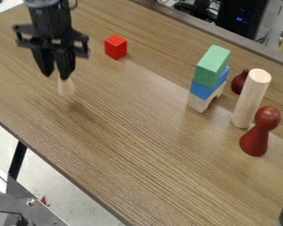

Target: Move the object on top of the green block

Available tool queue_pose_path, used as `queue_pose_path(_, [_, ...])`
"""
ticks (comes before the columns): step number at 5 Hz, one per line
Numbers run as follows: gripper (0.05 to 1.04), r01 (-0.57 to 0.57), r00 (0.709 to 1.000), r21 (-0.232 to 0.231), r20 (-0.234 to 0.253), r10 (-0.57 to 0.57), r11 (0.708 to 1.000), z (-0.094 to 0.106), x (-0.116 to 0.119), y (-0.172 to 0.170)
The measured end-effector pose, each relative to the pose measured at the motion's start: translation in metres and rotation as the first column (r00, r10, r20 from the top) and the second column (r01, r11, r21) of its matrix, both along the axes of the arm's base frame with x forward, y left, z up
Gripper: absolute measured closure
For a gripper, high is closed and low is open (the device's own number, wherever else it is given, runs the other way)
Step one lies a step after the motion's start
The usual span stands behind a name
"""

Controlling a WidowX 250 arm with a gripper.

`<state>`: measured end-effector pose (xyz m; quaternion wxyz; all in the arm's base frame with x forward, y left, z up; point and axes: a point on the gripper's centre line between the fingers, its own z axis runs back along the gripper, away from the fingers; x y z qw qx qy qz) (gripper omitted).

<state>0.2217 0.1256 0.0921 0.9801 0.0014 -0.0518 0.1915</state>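
Note:
The gripper (55, 76) hangs over the upper left of the table, its two fingers apart. Just below its right finger a pale wooden piece (65, 87) shows; its upper part is hidden behind that finger, and I cannot tell whether the two touch. Right of the middle, the green block (213, 65) lies on top of a blue block (205, 89), which rests on a pale wooden arch (199, 103). The top of the green block is bare.
A red cube (115, 47) sits right of the gripper. Beside the stack stand a tall pale cylinder (250, 99), a dark red rounded piece (239, 82) behind it and a reddish-brown pawn (259, 132) in front. The table's front edge (61, 176) runs diagonally down to the right.

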Motion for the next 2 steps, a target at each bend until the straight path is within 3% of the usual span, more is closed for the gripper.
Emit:
queue_pose_path(1, [0.752, -0.056, 0.998, -0.003, 0.003, 0.056, 0.998, 0.033, 0.001, -0.011])
queue_pose_path(2, [0.752, 0.014, 1.0, -0.041, -0.021, -0.015, 0.999, 0.062, 0.015, -0.046])
